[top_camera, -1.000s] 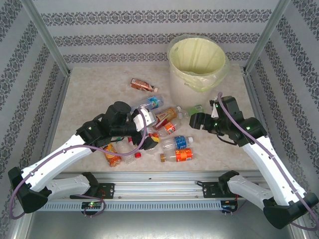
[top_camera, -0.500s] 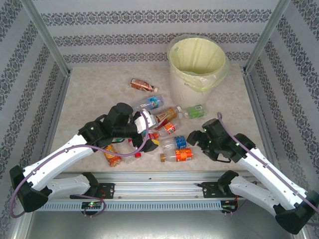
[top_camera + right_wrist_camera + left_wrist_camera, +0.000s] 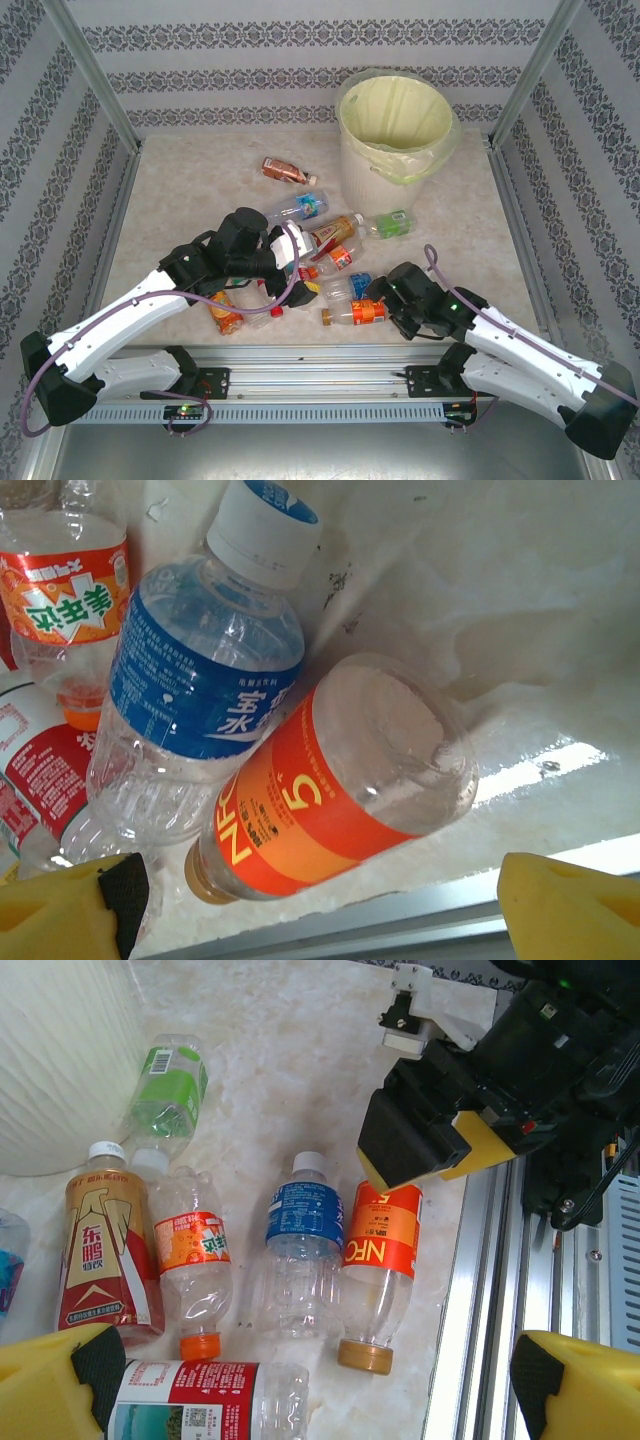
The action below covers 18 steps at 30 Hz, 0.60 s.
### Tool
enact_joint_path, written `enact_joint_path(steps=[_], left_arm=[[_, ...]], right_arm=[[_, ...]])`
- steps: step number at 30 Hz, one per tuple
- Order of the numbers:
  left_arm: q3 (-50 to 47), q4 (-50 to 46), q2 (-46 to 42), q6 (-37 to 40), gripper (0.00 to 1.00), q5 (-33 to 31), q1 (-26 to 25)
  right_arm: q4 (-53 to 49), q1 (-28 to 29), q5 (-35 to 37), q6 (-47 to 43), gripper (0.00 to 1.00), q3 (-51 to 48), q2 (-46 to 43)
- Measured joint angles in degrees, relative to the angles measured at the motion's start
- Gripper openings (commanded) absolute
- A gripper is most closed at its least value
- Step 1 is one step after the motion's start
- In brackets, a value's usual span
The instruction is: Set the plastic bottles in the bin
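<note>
Right fingers [image 3: 560, 900] lowered over orange bottle [image 3: 330, 780]

This looks like a robotics lab test cell rather than a lived-in room. A white left arm [image 3: 120, 315] and right arm [image 3: 530, 345] are bolted to an aluminium rail [image 3: 320, 382] along the near edge, and a purple cable [image 3: 27, 405] loops off the near left. Bare metal posts [image 3: 90, 70] frame the far corners. Flat panels of striped, patterned wallpaper [image 3: 300, 40] stand in as walls on the left, right and far sides. The marble-look tabletop [image 3: 190, 200] is laid out with plastic bottles [image 3: 300, 207] strewn mid-table and a lined bin [image 3: 360, 165] at the far right.
</note>
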Motion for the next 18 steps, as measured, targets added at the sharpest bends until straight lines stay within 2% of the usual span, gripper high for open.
enact_joint_path(steps=[10,18], left_arm=[[-0.02,0.02,0.57,-0.39,1.00,0.04,0.00],[-0.02,0.02,1.38,-0.46,1.00,0.44,0.00]], right_arm=[[9.01,3.43,1.51,5.68,0.84,-4.52,3.76],[14.29,3.80,2.86,9.14,0.79,-7.85,4.68]])
